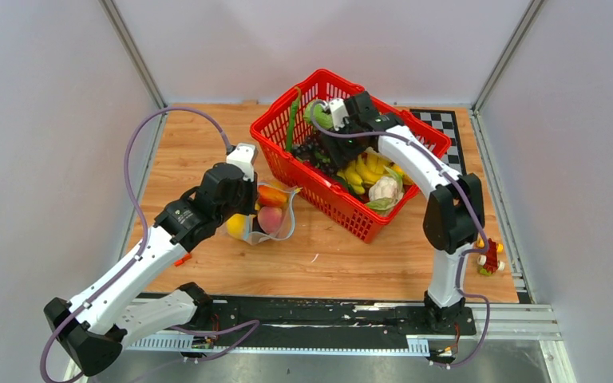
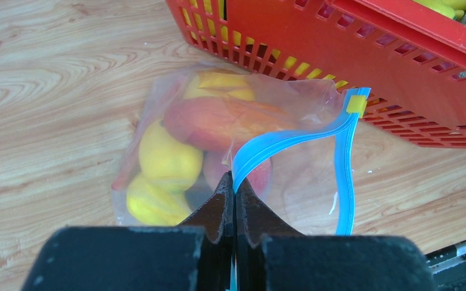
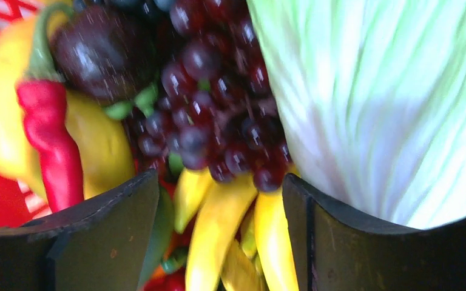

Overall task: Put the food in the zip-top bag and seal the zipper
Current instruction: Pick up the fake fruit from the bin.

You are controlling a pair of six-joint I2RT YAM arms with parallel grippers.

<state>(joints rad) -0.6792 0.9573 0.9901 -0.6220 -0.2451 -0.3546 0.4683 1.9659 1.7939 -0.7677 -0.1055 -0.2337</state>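
While left gripper [image 2: 235, 182] clamps the zipper [image 2: 291, 140], the zip-top bag [image 2: 306, 182] toward the worktop's [image 1: 199, 144] left edge holds two yellow fruits [image 2: 168, 159], one peach [image 1: 270, 219]; right gripper [image 3: 220, 188] gapes above bananas [image 3: 218, 233] in the basket [image 1: 343, 211].

**Operator:** Position of the red basket [image 1: 327, 195]?

**Technician:** Far centre of the wooden table [image 1: 327, 263], set diagonally. A checkerboard mat [image 1: 449, 126] lies at the far right.

**Operator:** Contents?

**Technician:** White cauliflower [image 1: 384, 190] at the near-right end. Dark grapes [image 3: 218, 115] touch the green-white cabbage [image 3: 376, 103]. A red chili [image 3: 51, 151] lies close by the grapes.
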